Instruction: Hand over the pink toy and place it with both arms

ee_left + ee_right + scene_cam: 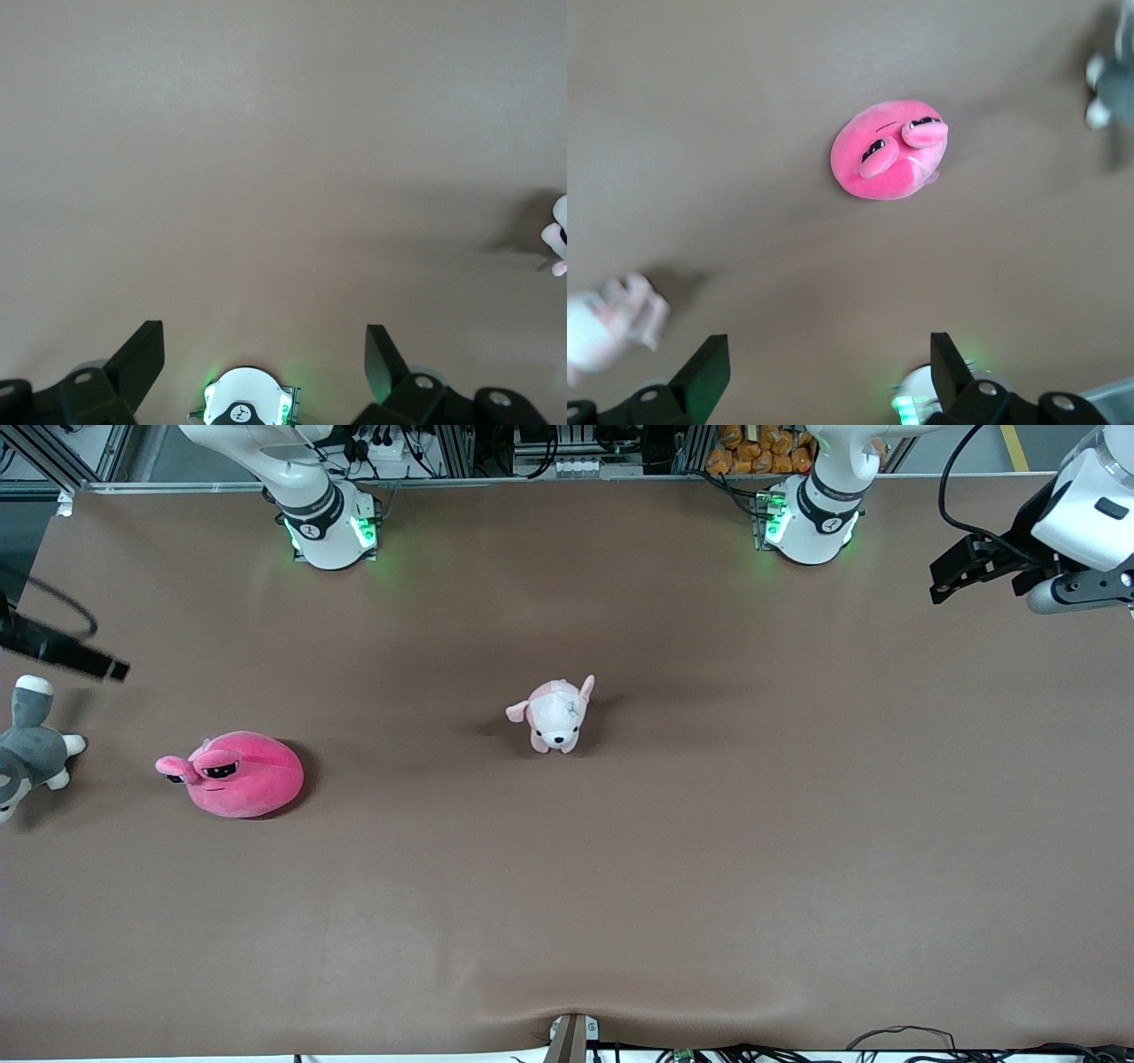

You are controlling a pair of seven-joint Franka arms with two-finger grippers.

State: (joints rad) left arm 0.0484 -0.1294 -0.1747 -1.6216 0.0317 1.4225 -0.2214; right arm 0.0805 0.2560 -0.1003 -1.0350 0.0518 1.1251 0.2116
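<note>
Both arms up and clear, toys lying on the worktop [620, 886].

At the frame's left edge lies a grey plush [27, 748]; above it the right gripper [113, 670] hangs, fingers [704, 372] wide apart on nothing. The round pink toy [235, 773] sits at mid-left, a pale pink puppy [556, 715] at centre. At upper right the left gripper [941, 584] hangs equally wide and bare. This fits either a pick to come or a finished placement; I cannot tell which.

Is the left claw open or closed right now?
Open. In its own wrist view the left gripper shows its two black fingers spread wide apart over bare table, holding nothing.
</note>
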